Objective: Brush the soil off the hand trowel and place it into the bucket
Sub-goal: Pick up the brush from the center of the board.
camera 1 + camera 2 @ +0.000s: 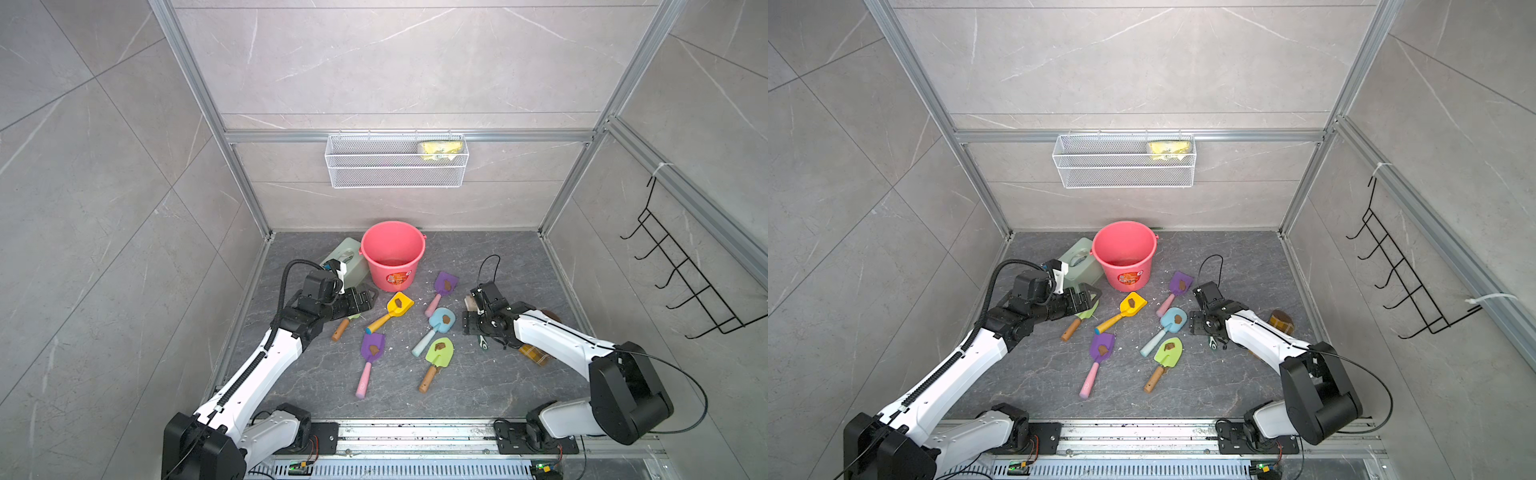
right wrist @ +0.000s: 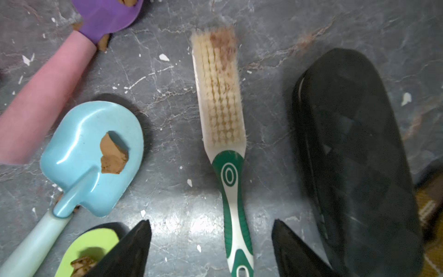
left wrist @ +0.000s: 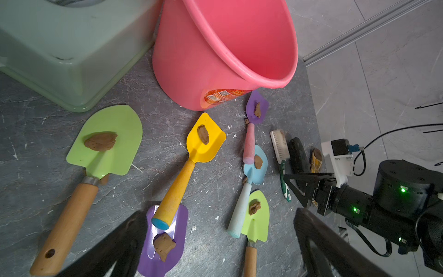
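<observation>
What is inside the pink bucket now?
The bucket looks empty: in both top views its bare bottom shows. Its near inner wall is hidden behind the rim.

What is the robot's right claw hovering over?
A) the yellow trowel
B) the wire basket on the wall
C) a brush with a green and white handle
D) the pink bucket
C: in the right wrist view the right gripper stands open on either side of the brush, which lies on the floor, not gripped.

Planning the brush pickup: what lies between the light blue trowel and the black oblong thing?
The green-handled brush with pale bristles; the right wrist view shows it clearly.
</observation>
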Controlling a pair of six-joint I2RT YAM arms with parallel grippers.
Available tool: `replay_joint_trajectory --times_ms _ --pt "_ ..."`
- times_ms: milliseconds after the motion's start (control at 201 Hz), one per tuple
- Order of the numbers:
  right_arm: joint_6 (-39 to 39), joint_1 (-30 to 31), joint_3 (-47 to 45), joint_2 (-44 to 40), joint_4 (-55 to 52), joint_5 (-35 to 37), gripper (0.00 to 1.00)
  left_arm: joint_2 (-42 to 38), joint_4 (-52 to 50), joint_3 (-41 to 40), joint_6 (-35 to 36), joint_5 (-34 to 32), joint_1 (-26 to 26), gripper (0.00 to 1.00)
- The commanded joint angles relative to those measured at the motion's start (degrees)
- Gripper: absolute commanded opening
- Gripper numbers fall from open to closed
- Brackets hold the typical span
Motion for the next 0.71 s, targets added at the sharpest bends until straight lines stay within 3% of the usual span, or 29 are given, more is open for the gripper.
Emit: replay_joint_trajectory --times_ms 0,513,702 --pt "-0.39 -2.19 2.48 2.11 -2.94 -1.47 0.78 -0.82 -0.78 3.37 1.78 0.71 -0.42 1.00" --pt "2.85 -4.55 2.93 12.34 -0.68 -2.04 0.55 2.71 0.72 7.32 2.93 1.41 -0.42 1.00" --pt "2.12 -2.82 4.11 15.12 -0.75 -1.27 0.41 4.22 0.83 7.83 3.55 1.88 -0.42 1.00"
